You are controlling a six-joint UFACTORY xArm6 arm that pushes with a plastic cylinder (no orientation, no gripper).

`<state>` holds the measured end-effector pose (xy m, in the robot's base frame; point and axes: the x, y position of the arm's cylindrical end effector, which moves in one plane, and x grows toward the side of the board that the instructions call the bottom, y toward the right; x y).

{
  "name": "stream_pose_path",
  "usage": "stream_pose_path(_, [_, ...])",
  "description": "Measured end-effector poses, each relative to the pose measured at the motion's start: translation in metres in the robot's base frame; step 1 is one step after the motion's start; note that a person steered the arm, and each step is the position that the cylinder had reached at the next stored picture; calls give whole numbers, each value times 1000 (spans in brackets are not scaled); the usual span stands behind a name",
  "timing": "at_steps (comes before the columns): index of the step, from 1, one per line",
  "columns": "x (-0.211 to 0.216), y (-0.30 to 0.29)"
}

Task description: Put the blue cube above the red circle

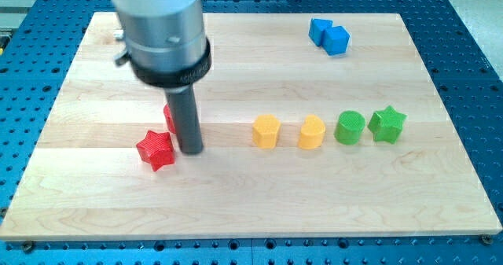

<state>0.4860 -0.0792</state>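
- The biggest thing is the wooden bench (236,210). It is a pale board that lies on a blue base with rows of small holes (471,76).
- Next is the arm (161,29). It is a fat grey and black tube that comes down from the view's top left. There is no gripper on it, so there is nothing that can be open or closed. It ends in a straight dark rod.
- My tip (192,151) touches the bench on the left side. It stands just to the right of the red star (155,149), very close to it.
- A second red block (168,117) peeks out just behind the rod. Most of it is hidden, so I cannot tell its shape.
- The blue blocks are far away, near the view's top right. They are a blue triangle and a blue cube side by side. They are well apart from my tip and from the red blocks.
- Four blocks stand in a row at the middle right. From left to right they are a yellow block (266,131), another yellow block (312,132), a round green block (350,127) and a green star (387,124).
- The round green block and the green star are just beside each other.
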Motion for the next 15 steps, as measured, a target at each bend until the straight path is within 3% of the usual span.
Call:
stream_pose_path(1, [-47, 14])
stream_pose_path(2, [-50, -13])
stream_pose_path(4, [-44, 21])
stream_pose_path(5, [-105, 111])
stream_pose_path(6, [-109, 230])
stream_pose_path(7, [-167, 305])
stream_pose_path(8, [-196, 289])
stream_pose_path(11, [-214, 177])
stream_pose_path(12, [-194, 85])
stream_pose_path(13, [-128, 58])
stream_pose_path(14, [-129, 53])
stream_pose_path(15, [-159, 96])
